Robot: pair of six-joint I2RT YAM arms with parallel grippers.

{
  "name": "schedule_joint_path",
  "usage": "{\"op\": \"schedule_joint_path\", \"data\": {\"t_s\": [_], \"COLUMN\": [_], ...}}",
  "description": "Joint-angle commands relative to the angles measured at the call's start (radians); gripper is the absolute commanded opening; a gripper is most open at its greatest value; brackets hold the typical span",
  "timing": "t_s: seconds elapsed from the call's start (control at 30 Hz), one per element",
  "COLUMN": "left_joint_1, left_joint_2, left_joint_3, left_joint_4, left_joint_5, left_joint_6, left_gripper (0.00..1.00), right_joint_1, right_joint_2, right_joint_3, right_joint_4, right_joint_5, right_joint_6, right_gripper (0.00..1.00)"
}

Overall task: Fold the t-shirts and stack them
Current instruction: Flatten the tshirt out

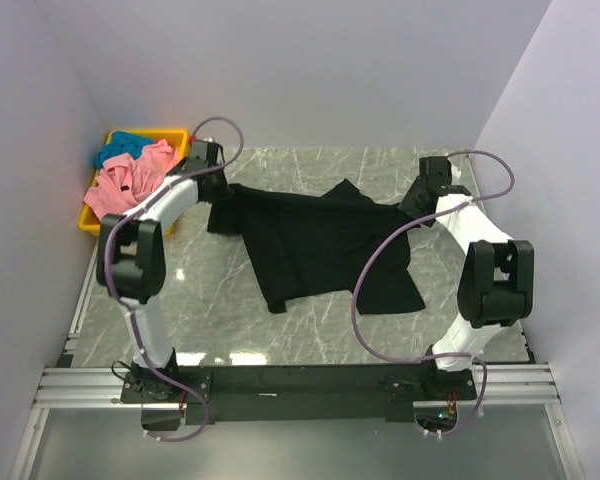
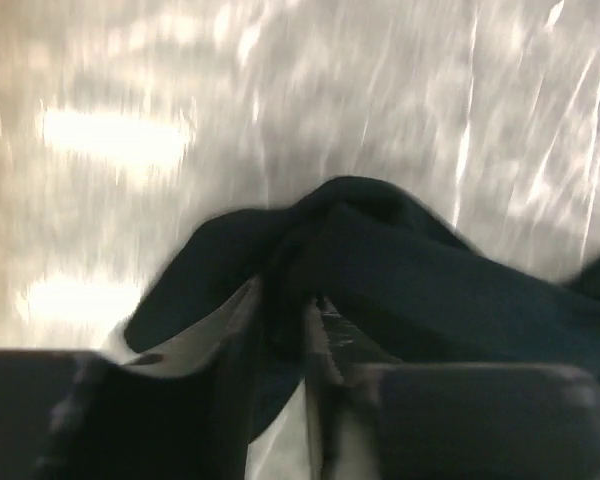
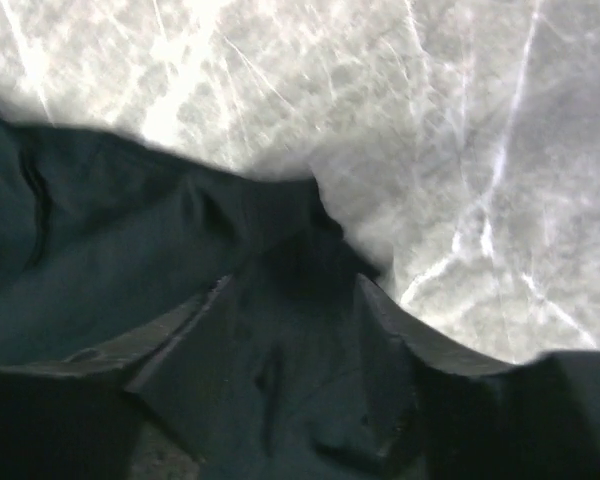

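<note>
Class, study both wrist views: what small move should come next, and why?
Probably open both claws fully to let go of the black t-shirt: the right claw's jaws already stand apart around cloth, while the left claw pinches a fold.

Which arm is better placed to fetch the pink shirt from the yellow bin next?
Left, probably. The left hand sits right beside the yellow bin holding the pink shirt; the right hand is across the table, beyond the black t-shirt.
</note>
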Motion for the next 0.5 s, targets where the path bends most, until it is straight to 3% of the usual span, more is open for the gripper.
{"op": "schedule_joint_path", "data": {"t_s": [0.0,0.03,0.07,0.17,0.23,0.33,0.47], "left_joint_1": [0.007,0.007,0.004,-0.039,-0.077,-0.156,-0.260], "left_joint_2": [0.073,0.086,0.083,0.005,-0.095,-0.252,-0.452], "left_joint_3": [0.198,0.226,0.260,0.202,0.133,-0.063,-0.416], "left_joint_4": [-0.066,-0.071,-0.077,-0.066,-0.066,-0.072,-0.071], "left_joint_5": [-0.055,-0.055,-0.044,-0.046,-0.086,-0.112,-0.087], "left_joint_6": [0.101,0.098,0.092,0.065,0.052,-0.023,-0.166], "left_gripper": [0.30,0.38,0.57,0.82,0.87,0.86,0.84], "right_joint_1": [0.052,0.070,0.099,0.228,0.323,0.395,0.443], "right_joint_2": [-0.096,-0.117,-0.137,-0.229,-0.255,-0.300,-0.343], "right_joint_3": [-0.028,-0.072,-0.095,-0.180,-0.236,-0.315,-0.387], "right_joint_4": [-0.031,-0.028,-0.027,-0.002,0.009,0.022,0.042], "right_joint_5": [0.051,0.050,0.042,0.005,-0.008,-0.048,-0.055], "right_joint_6": [-0.025,-0.027,-0.030,-0.063,-0.077,-0.050,-0.022], "right_gripper": [0.62,0.62,0.63,0.64,0.64,0.64,0.64]}}
